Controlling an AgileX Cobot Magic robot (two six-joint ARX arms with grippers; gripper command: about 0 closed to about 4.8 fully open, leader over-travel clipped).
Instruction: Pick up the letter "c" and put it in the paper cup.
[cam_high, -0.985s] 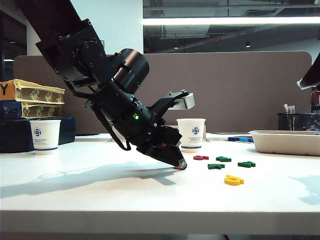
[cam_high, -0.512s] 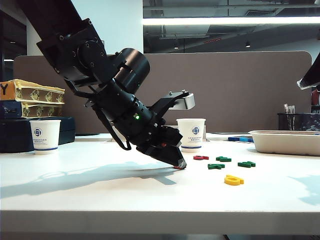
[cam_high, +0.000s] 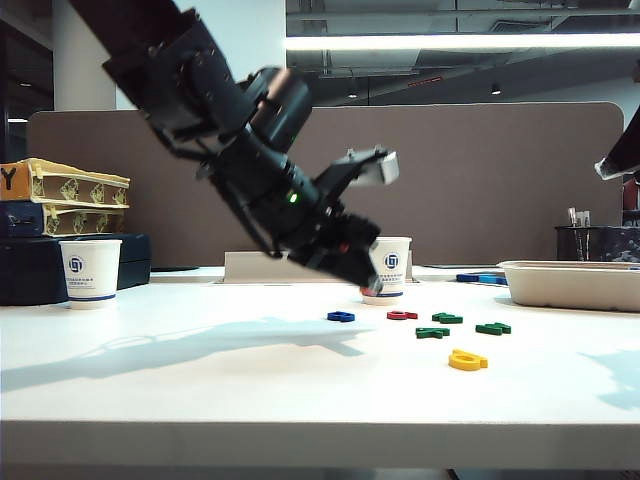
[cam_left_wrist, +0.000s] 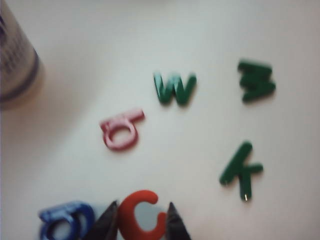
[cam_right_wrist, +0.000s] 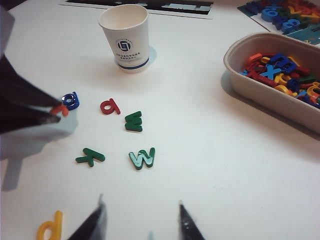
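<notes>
Letter "c" (cam_left_wrist: 141, 218): small flat orange-red plastic piece, rounded, open ring form. Clamped between two dark fingertips of left gripper (cam_left_wrist: 140, 225), clear of table, above blue letter (cam_left_wrist: 65, 220); also visible at (cam_right_wrist: 61, 109).

Paper cup (cam_right_wrist: 125, 37): white, round blue logo, small print beneath, blue band near base. Upright on table, mouth open, interior empty. Located beyond letter "c", near it, not touching.

Bright ceiling strip light (cam_high: 460, 42) overhead, my left arm (cam_high: 250, 160) throws soft shadow across white table (cam_high: 200, 390). Left wrist view kinda blurry, letters smeared. Right wrist view sharp, mild glare on tabletop.
</notes>
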